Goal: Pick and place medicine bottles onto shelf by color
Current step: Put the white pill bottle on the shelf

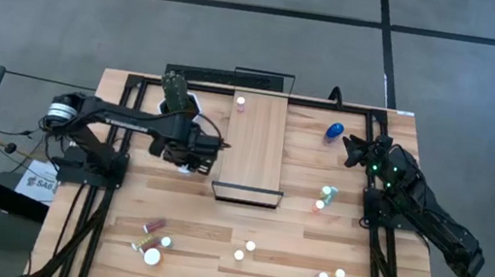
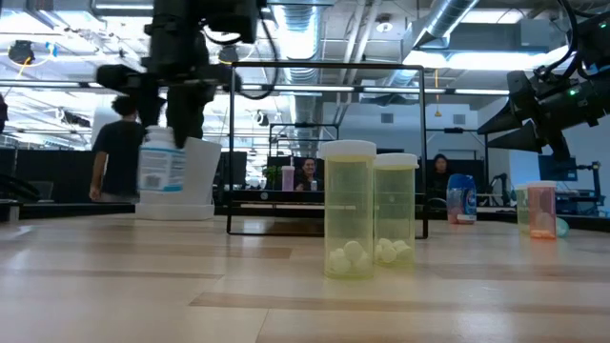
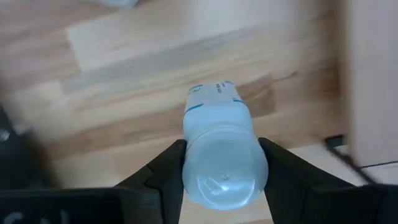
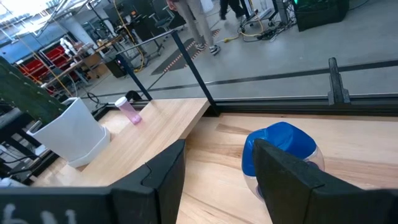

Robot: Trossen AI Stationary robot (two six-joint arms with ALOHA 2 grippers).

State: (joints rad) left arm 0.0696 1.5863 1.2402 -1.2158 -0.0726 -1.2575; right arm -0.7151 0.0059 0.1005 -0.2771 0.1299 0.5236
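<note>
Left gripper (image 3: 221, 163) clamped on one white bottle (image 3: 221, 146) beside shelf (image 1: 256, 145), right gripper (image 4: 217, 162) partly open near one blue bottle (image 4: 280, 149), one pink bottle (image 1: 241, 104) on shelf, nine more bottles on table (image 1: 291, 238)

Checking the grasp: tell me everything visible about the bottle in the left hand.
The white bottle is pale, plastic-looking, with a rounded body and a white label bearing blue print and a blue stripe. The left hand is shut on it, one dark finger on each side. In the low view it hangs upright above the table, touching nothing else, left of the shelf and in front of a white pot.
</note>
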